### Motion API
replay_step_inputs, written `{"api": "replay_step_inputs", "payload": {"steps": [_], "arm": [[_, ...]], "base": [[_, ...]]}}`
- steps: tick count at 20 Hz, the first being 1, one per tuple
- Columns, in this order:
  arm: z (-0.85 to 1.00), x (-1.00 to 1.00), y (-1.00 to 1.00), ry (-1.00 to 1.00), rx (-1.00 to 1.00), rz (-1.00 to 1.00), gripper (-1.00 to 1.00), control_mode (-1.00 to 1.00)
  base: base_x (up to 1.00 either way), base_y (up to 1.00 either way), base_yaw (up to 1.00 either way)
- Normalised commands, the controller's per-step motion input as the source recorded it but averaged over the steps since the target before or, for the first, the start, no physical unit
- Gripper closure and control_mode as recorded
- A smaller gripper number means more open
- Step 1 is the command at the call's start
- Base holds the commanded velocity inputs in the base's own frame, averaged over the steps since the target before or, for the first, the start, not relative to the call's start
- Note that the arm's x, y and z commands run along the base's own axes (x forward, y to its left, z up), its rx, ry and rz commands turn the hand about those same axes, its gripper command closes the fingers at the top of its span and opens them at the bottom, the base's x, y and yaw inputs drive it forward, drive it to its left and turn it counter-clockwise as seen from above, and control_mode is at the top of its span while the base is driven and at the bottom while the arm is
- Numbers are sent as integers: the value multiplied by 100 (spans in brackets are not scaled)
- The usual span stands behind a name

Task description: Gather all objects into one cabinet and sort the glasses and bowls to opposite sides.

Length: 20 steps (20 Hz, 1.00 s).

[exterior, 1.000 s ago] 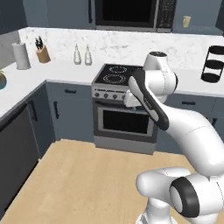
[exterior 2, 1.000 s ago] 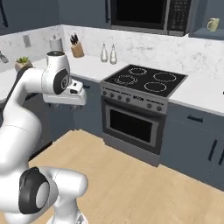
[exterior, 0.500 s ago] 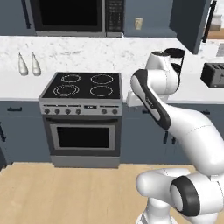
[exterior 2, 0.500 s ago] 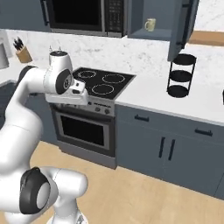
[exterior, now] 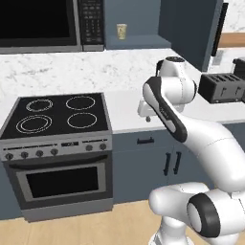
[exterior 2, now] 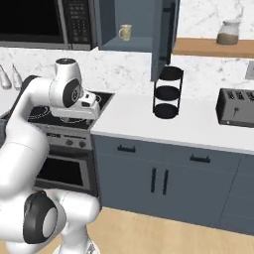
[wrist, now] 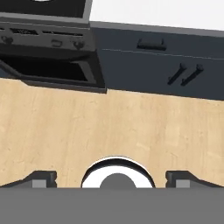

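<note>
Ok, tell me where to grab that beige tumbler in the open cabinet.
Grip the tumbler around its side wall at mid-height, coming in level from the open front of the cabinet. It stands upright and alone on the bottom shelf set back from the front edge, so the front is probably the freest way in.

Glossy white rounded arm segments, dark grey joint rings, small dark-tipped claw [wrist: 112, 179].

Two base cameras look forward and down from behind the white arm — left and right — sharing the black four-burner stove [exterior: 57, 117] [exterior 2: 67, 111] and white marble counter [exterior: 125, 112] [exterior 2: 163, 126], while the hand camera faces the light wooden floor [wrist: 109, 131] closely.
</note>
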Motion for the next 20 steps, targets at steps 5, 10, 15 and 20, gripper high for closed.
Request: {"api": "replay_step_inputs", "payload": {"steps": [5,10,15,20], "arm": [[0,0,0,0,0,0,-100,100],[0,0,0,0,0,0,-100,100],[0,0,0,0,0,0,-100,100],[0,0,0,0,0,0,-100,100]], "base": [[91,-2,-25],[100,1,-2],[100,2,0],[94,0,-2]]}}
